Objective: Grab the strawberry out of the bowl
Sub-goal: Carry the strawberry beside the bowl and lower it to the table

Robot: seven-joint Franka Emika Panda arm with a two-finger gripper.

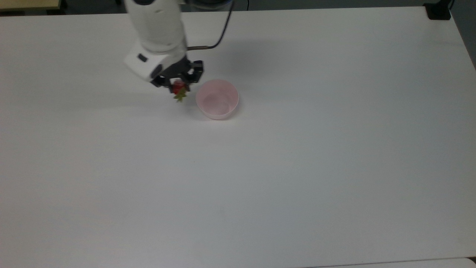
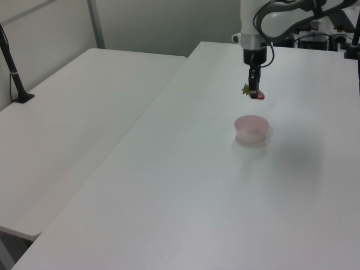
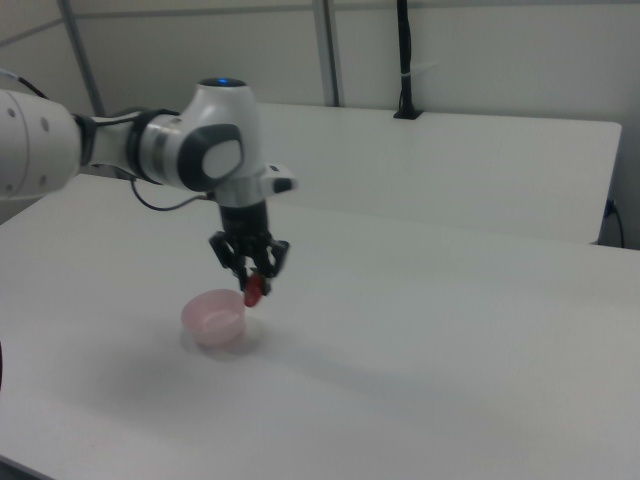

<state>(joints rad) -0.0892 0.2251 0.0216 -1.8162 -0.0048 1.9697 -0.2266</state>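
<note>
The red strawberry [image 1: 178, 88] with its green leaves hangs in the air, held between the fingers of my gripper [image 1: 177, 87]. In the left view the strawberry [image 2: 255, 93] is well above the pink bowl [image 2: 251, 128], held by the gripper [image 2: 255, 93]. The bowl [image 1: 217, 99] stands on the white table with nothing in it, just to the top view's right of the gripper. In the right view the strawberry [image 3: 254, 290] hangs from the gripper [image 3: 253, 288] just above and right of the bowl [image 3: 214, 317].
The white table [image 1: 260, 178] stretches wide around the bowl. A second white table [image 2: 73, 112] adjoins it on the left view's left, with a black post [image 2: 12, 67] clamped at its edge. A black clamp [image 1: 438, 11] sits at the top view's far right corner.
</note>
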